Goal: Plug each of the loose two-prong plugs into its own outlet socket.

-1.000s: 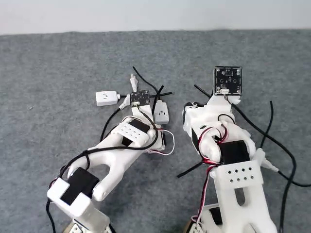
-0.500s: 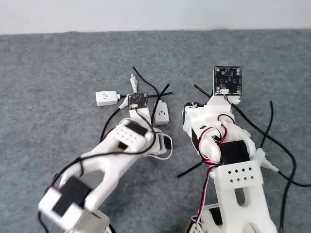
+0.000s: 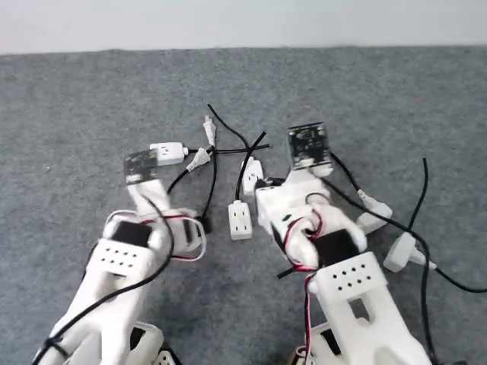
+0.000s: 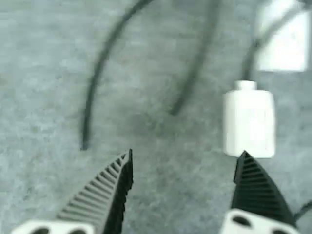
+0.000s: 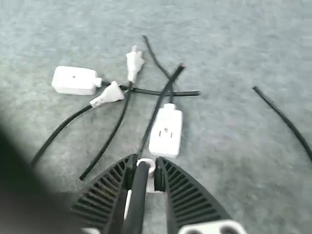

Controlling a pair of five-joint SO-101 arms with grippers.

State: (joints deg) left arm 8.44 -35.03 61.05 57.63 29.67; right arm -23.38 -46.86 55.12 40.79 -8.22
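the left gripper [image 4: 186, 155] is spread wide and holds nothing. a white block [image 4: 248, 122] lies flat on the carpet [image 4: 44, 97] just past one fingertip, and i cannot tell if they touch.

the right gripper [image 5: 146, 160] is pinched nearly closed. a black cord [image 5: 134, 204] runs between its fingers, and a small white piece [image 5: 147, 165] sits at the tips. i cannot tell what that piece is.

just beyond those tips a socket [image 5: 166, 130] lies face up on the carpet, apart from the fingers. farther off lie two white plugs close together, the near plug [image 5: 108, 95] and the far plug [image 5: 134, 61], with black leads crossing between them. an end socket [image 5: 74, 80] lies just beside the near plug, and i cannot tell whether the two touch.

in the high view a white cord end [image 3: 403, 252] lies on the carpet beside the right arm [image 3: 342, 262], well apart from the cluster.
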